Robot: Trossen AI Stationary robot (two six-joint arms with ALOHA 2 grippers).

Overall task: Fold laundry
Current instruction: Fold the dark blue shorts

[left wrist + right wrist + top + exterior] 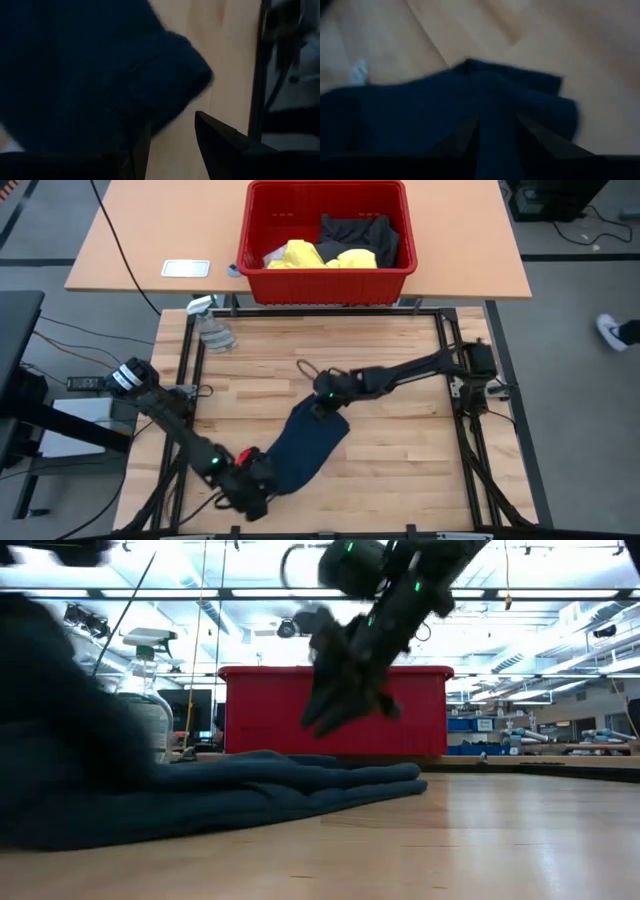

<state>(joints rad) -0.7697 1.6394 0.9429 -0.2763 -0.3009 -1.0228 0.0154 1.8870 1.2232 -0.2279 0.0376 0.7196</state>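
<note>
A small navy piece (pixel 305 445) lies flat on the wooden table, slanting from the near left toward the middle. My left gripper (pixel 258 480) is open at its near-left end; in the left wrist view bare wood shows between its fingers (pixel 172 145), and the navy cloth (pixel 75 75) lies beside one of them. My right gripper (pixel 325 397) is open and hangs above the cloth's far end; in the low view it (pixel 330 720) is clear of the cloth (pixel 300 785). A yellow shirt (pixel 315 256) and dark grey shorts (pixel 360 235) lie in the red basket. No bright blue piece shows. My left gripper has one finger (pixel 142 150) at the edge of the navy piece's near-left end (pixel 165 100), pointing steeply down above the table. I cannot tell whether that finger touches the cloth. Nothing sits between the two fingers.
The red slotted basket (pixel 330 280) stands on the lighter table beyond the far edge. A clear spray bottle (pixel 212 330) stands at the far-left corner of the work table. A black frame (pixel 445 350) borders the table. Bare wood lies right of the garment.
</note>
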